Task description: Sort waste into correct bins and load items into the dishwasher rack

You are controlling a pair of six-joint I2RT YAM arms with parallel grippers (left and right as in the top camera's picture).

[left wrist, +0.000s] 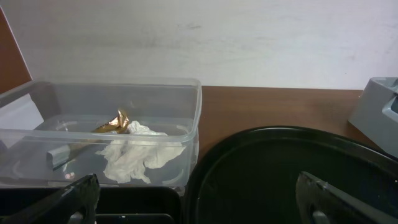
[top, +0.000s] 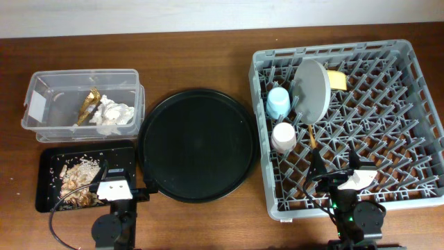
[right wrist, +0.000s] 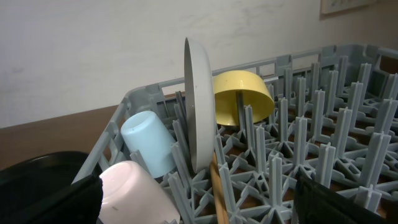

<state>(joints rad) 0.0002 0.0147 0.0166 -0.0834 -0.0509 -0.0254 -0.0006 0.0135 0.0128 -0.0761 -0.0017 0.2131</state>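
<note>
**Left claw (top: 113,173) and right claw (top: 338,167) wide open, empty**

A big round black tray (top: 198,144) sits on the bench (top: 208,55) between tub (top: 83,75) and rack (top: 326,50). The clear tub holds a crumpled white tissue (top: 114,114) and shiny gold wrapper (top: 89,105). Crumbly scraps (top: 76,177) lie in the flat black bin (top: 48,163). The grey rack of pegs holds a plate (top: 312,90) on edge, yellow bowl (top: 338,80), blue cup (top: 279,103), pink cup (top: 284,136).

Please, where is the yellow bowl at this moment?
In the overhead view the yellow bowl sits in the rack, near its far edge, just right of the upright plate.
</note>
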